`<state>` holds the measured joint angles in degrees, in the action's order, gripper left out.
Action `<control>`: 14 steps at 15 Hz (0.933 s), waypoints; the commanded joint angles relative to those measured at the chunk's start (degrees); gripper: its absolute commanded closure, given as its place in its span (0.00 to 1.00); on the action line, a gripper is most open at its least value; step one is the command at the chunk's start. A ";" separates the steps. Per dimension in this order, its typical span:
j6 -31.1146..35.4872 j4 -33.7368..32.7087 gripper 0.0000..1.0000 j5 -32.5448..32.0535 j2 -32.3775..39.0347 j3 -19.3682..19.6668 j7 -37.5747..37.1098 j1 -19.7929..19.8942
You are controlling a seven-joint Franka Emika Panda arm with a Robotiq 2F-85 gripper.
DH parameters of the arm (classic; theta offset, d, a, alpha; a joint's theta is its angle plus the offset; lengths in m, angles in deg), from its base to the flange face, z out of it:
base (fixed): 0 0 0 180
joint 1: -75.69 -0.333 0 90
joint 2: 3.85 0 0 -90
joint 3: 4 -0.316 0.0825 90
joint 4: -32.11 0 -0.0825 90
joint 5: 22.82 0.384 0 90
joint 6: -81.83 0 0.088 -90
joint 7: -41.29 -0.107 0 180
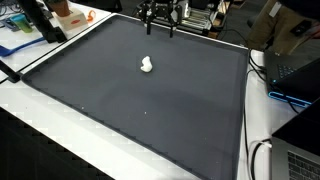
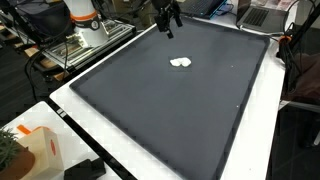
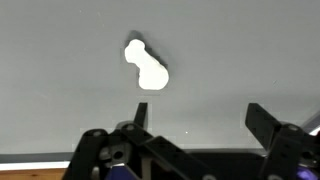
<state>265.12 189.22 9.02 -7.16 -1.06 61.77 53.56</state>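
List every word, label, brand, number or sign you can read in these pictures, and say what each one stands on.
No text can be read in any view.
white lump: no marking on it.
dark mat: plain, no print.
gripper, open above the mat: no legible label.
beige box at the table corner: any print is too blurred to read.

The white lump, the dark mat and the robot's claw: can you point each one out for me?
white lump (image 3: pixel 146 66): wrist view, on the middle of the lump.
gripper (image 3: pixel 199 118): wrist view, midway between its two open fingertips.
dark mat (image 1: pixel 160 115): an exterior view, on a bare part near its middle.
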 commanded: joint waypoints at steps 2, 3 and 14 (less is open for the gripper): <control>2.59 -0.51 0.00 1.27 2.68 0.53 0.59 -0.91; 2.93 -0.77 0.00 1.33 3.51 0.50 0.42 -0.91; 6.42 -2.38 0.00 -15.45 12.79 -4.51 -13.66 8.98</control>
<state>269.64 187.82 -6.23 2.59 -4.42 48.72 61.02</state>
